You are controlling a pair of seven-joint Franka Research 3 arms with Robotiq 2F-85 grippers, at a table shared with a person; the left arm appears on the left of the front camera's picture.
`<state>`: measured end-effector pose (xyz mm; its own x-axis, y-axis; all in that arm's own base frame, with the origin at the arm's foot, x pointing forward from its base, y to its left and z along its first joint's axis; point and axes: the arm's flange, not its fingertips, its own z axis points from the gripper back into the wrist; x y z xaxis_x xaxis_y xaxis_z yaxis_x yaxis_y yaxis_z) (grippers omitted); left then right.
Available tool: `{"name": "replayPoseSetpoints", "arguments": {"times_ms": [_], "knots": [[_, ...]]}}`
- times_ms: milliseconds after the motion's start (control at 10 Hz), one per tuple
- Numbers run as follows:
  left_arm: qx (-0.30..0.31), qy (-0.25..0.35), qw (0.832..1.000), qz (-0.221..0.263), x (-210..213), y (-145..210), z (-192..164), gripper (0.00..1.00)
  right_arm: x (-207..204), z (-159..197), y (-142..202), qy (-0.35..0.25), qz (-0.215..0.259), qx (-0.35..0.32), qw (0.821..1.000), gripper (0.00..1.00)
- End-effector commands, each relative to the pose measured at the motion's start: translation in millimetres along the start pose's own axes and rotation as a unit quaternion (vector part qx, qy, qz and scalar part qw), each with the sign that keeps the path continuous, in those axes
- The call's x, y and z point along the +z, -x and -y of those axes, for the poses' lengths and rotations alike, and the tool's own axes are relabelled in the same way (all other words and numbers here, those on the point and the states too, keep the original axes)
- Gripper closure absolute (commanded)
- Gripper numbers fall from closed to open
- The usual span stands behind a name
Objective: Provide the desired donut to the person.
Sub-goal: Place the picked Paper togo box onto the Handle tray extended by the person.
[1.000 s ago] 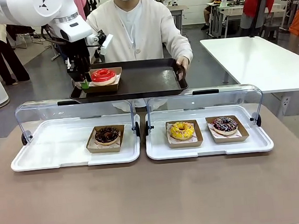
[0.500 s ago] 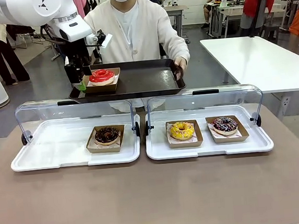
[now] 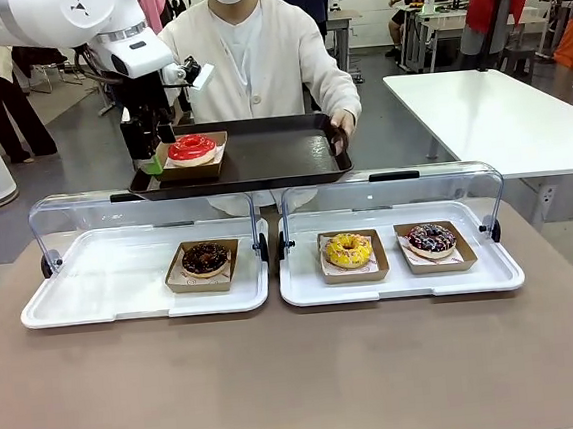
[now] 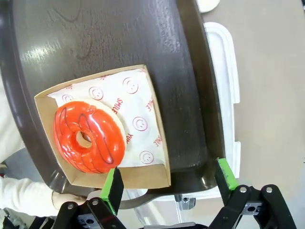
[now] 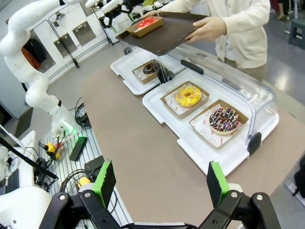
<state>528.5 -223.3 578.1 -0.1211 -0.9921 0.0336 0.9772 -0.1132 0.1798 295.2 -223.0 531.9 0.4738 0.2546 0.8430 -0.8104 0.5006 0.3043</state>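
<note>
The person (image 3: pixel 262 46) in a cream cardigan holds a dark tray (image 3: pixel 281 155) over the display cases. On its left end sits a red-glazed donut (image 3: pixel 191 147) in a cardboard box lined with printed paper. My left gripper (image 3: pixel 150 151) stands open at that end of the tray. In the left wrist view the red donut (image 4: pixel 89 137) lies just ahead of the left gripper (image 4: pixel 169 180), whose green pads (image 4: pixel 113 183) are spread wide around the box's near corner without pinching it. My right gripper (image 5: pixel 161 179) hangs open over the brown table, holding nothing.
Two white display trays (image 3: pixel 73 293) with raised clear lids stand on the brown table. The left one holds a chocolate donut (image 3: pixel 205 259); the right one a yellow donut (image 3: pixel 348 250) and a sprinkled chocolate donut (image 3: pixel 431 239). A white table (image 3: pixel 499 116) stands at the back right.
My left gripper has opened and let go of the red donut's box, which now rests on the person's tray. The tray has stayed at about the same height.
</note>
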Motion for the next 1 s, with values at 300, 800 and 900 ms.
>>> {"name": "replayPoseSetpoints", "arguments": {"times_ms": [300, 800, 900], "knots": [[-0.004, 0.023, 0.998, 0.062, 20, 113, 108, 0.0, 0, 1, 1, -0.004, 0.01, 0.006, 1.0, 0.0], [0.007, 0.017, 0.998, 0.066, -17, 169, 158, 0.0, 0, 1, 1, -0.004, 0.01, 0.006, 1.0, 0.0], [0.014, 0.021, 0.998, 0.063, -23, 172, 162, 0.0, 0, 1, 1, -0.004, 0.01, 0.006, 1.0, 0.0]]}}
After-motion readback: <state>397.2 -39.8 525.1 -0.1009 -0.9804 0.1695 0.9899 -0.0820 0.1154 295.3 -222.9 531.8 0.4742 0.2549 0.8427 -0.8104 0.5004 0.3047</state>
